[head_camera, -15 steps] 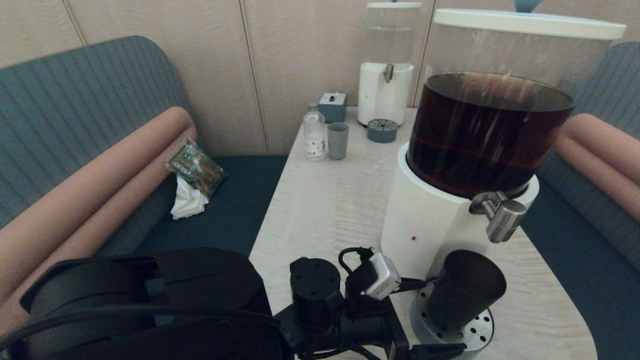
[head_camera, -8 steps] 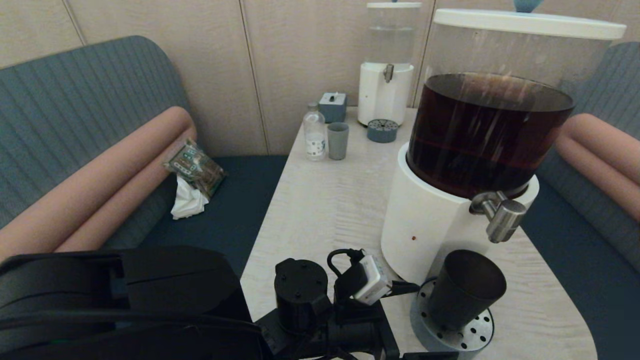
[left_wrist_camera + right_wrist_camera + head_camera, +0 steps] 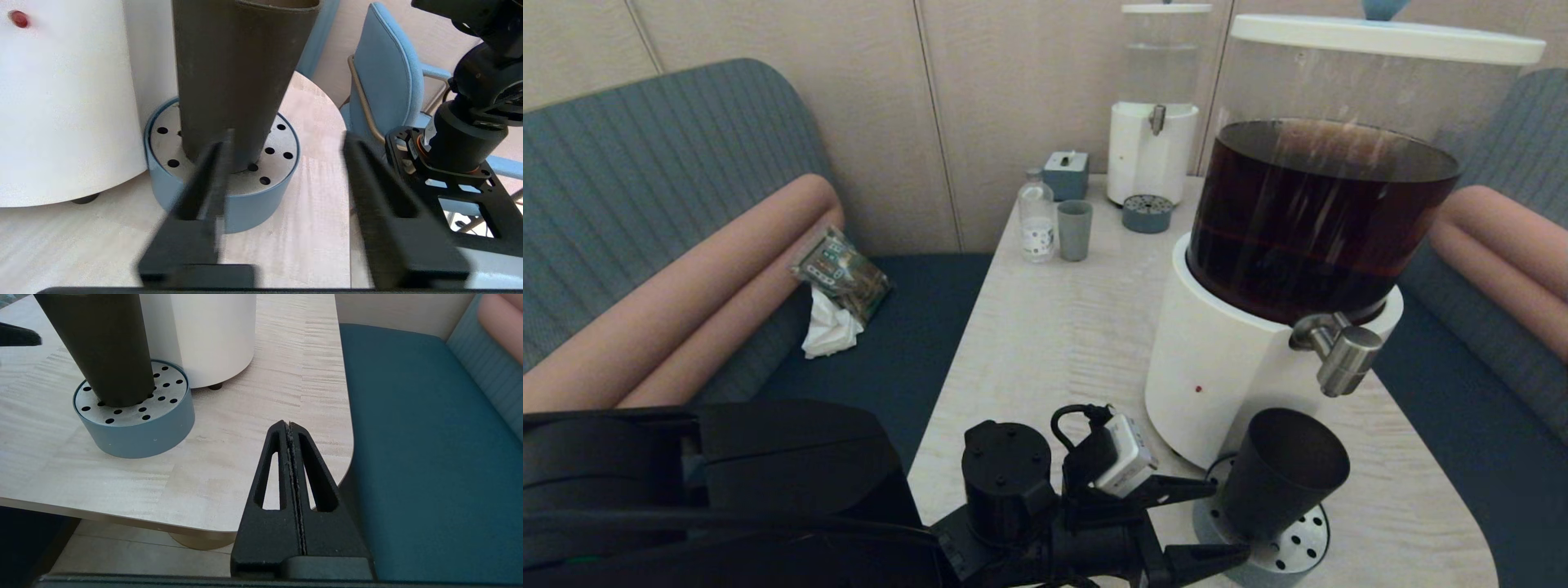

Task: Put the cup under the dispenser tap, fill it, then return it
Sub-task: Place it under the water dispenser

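Note:
The black cup (image 3: 1278, 474) stands upright on the blue-grey drip tray (image 3: 1294, 545), below and a little left of the steel dispenser tap (image 3: 1343, 355) of the big dispenser (image 3: 1217, 367) of brown liquid. My left gripper (image 3: 1229, 523) is half open at the cup's left side, its fingertips just short of the cup. In the left wrist view the cup (image 3: 241, 81) rises ahead of the left gripper (image 3: 288, 139), off toward one finger, with nothing between the fingers. My right gripper (image 3: 289, 426) is shut and empty over the table's front right corner, apart from the cup (image 3: 102, 347).
At the table's far end stand a smaller clear-liquid dispenser (image 3: 1152, 122), its drip tray (image 3: 1147, 214), a grey-green cup (image 3: 1074, 230), a small bottle (image 3: 1036, 216) and a blue-grey box (image 3: 1066, 174). A packet and tissue (image 3: 837, 286) lie on the left sofa. The table edge (image 3: 345, 457) borders teal seating.
My left arm has shifted only slightly beside the cup, and its fingers have partly closed. The cup has stayed on the drip tray.

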Controlling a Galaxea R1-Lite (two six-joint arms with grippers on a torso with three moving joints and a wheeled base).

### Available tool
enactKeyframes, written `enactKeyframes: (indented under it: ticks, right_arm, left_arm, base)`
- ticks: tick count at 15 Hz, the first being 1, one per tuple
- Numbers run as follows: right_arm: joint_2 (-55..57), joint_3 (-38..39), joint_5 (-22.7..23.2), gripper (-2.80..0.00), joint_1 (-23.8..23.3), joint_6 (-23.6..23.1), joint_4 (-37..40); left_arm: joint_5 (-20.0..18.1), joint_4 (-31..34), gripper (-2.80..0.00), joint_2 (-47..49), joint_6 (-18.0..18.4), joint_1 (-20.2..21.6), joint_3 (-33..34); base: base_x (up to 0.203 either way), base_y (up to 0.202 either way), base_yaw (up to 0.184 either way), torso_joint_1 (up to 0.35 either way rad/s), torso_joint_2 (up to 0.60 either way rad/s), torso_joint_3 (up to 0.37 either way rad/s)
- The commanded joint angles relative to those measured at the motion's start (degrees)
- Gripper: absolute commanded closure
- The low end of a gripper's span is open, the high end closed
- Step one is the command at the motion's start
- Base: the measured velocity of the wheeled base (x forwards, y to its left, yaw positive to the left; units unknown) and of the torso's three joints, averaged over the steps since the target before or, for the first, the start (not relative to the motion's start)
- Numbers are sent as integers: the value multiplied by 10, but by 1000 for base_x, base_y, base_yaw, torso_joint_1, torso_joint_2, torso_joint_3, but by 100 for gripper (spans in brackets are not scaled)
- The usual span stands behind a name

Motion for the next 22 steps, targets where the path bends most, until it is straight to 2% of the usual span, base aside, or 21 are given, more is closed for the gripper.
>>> enactKeyframes:
  ticks: [1,22]
  right_arm:
    - [0,2,0,0,0,0,0]
    - [0,2,0,0,0,0,0]
  left_arm:
    - [-2,-5,0,0,-1,0,-2]
    - [5,-5,0,60,-7,-1,-88]
  base:
    - [0,0,0,0,0,0]
    - [0,0,0,0,0,0]
